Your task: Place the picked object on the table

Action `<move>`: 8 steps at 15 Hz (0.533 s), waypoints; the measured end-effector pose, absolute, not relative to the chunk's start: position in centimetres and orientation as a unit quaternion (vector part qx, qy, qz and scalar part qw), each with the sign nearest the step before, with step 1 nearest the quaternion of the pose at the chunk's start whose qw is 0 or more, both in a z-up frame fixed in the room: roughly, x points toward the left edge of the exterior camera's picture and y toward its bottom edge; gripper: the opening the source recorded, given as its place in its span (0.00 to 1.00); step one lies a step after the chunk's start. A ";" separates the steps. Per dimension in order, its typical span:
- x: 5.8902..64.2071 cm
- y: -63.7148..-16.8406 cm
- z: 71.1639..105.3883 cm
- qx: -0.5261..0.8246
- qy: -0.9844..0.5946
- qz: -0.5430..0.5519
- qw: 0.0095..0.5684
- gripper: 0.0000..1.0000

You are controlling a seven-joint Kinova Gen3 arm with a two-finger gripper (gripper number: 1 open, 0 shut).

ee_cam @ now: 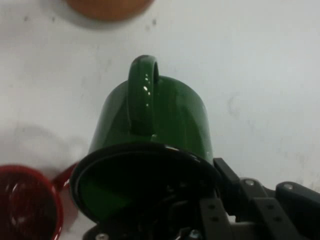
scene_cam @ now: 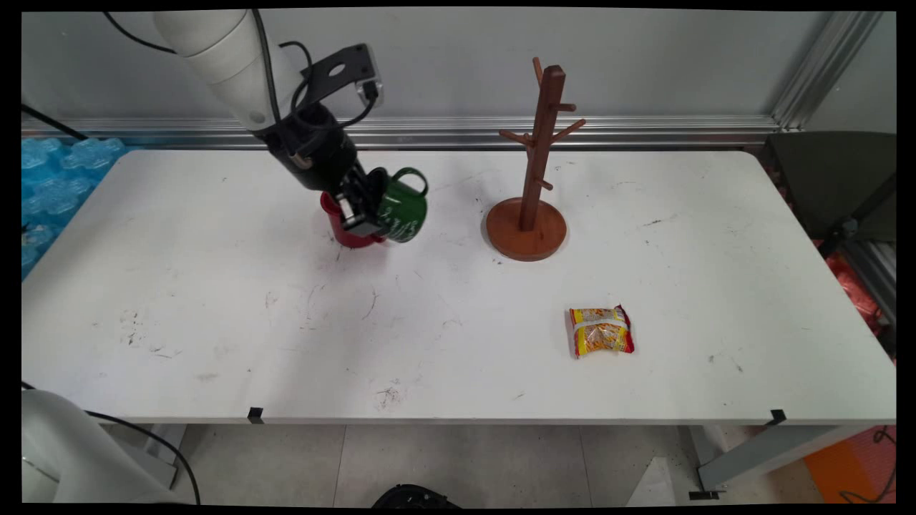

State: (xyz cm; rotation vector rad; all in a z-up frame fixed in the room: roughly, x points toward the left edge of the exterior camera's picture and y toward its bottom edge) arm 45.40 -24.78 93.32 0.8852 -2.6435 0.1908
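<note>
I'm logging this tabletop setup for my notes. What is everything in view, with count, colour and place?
green mug: 1, green, tilted in the gripper's grasp by its rim, left of table centre, handle pointing away from the hand
red mug: 1, red, on the table just left of the green mug, partly behind the gripper
mug tree: 1, brown wood, upright on a round base, right of the mugs, pegs bare
snack packet: 1, yellow and red, lying flat toward the near right
table: 1, white, scuffed
gripper: 1, black, shut on the green mug's rim
arm: 1, white, from upper left
</note>
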 end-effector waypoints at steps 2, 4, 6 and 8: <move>45.5 -24.7 92.9 0.307 -0.938 0.067 0.147 0.00; 45.5 -24.7 92.5 0.304 -0.942 0.069 0.124 0.00; 45.4 -24.9 92.0 0.301 -0.945 0.071 0.107 0.00; 45.3 -25.2 91.2 0.299 -0.948 0.072 0.084 0.00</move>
